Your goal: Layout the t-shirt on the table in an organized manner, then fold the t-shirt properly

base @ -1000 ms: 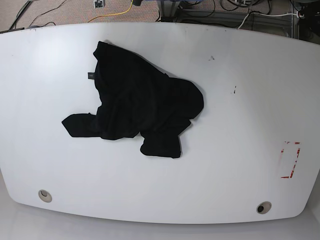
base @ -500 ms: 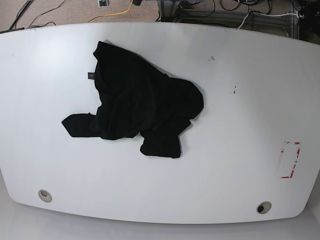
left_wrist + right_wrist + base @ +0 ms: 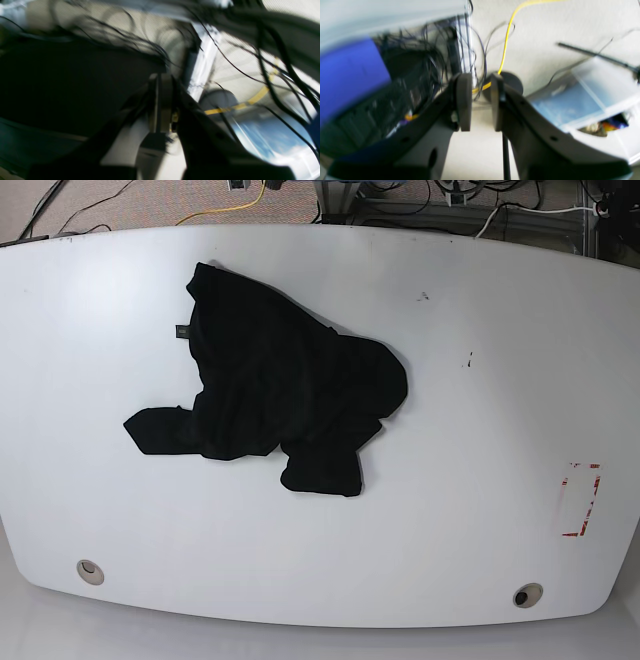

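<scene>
The black t-shirt (image 3: pixel 280 390) lies crumpled in a heap on the white table (image 3: pixel 480 420), left of centre, with a small grey label (image 3: pixel 181 332) at its upper left. One sleeve sticks out to the left and a fold hangs toward the front. Only the tips of my grippers show in the base view. My left gripper (image 3: pixel 161 83) is blurred, its pads pressed together with nothing between them, over a floor of cables. My right gripper (image 3: pixel 481 80) has a narrow empty gap between its pads (image 3: pixel 464 100) and also faces the floor. Neither wrist view shows the t-shirt.
A red tape rectangle (image 3: pixel 580 500) marks the table's right side. Two metal-ringed holes (image 3: pixel 90 570) (image 3: pixel 526 594) sit near the front edge. Cables, a yellow cord (image 3: pixel 506 37) and a clear plastic bin (image 3: pixel 590 100) lie on the floor beyond the table.
The t-shirt has not moved on the table. A gripper's tip at the base view's top edge has drifted to the right.
</scene>
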Robot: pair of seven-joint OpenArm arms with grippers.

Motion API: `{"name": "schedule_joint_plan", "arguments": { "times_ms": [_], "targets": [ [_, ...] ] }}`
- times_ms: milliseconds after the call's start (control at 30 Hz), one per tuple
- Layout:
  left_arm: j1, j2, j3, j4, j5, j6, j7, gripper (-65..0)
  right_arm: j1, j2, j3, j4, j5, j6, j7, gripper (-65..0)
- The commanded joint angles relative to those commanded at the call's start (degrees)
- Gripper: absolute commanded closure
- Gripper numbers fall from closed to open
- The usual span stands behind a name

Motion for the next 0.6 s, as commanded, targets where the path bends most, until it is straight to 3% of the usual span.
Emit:
{"name": "schedule_joint_plan", "arguments": {
  "times_ms": [167, 467, 600],
  "targets": [
    [1.7, -0.5, 0.2, 0.4, 1.2, 0.1, 2.3, -0.5, -2.0, 0.2, -0.6, 2.6, 0.1, -0.08, -0.3, -13.0],
    [7.3, -1.8, 0.0, 15.5, 3.4, 0.5, 10.3, -0.7, -6.7, 0.4, -0.4, 10.8, 0.5, -0.34, -0.2, -12.3],
    [8.2, -1.7, -0.2, 17.4, 4.2, 0.6, 10.1, -0.9, -7.7, 0.4, -0.1, 12.7, 0.4, -0.25, -0.1, -12.4]
  ]
}}
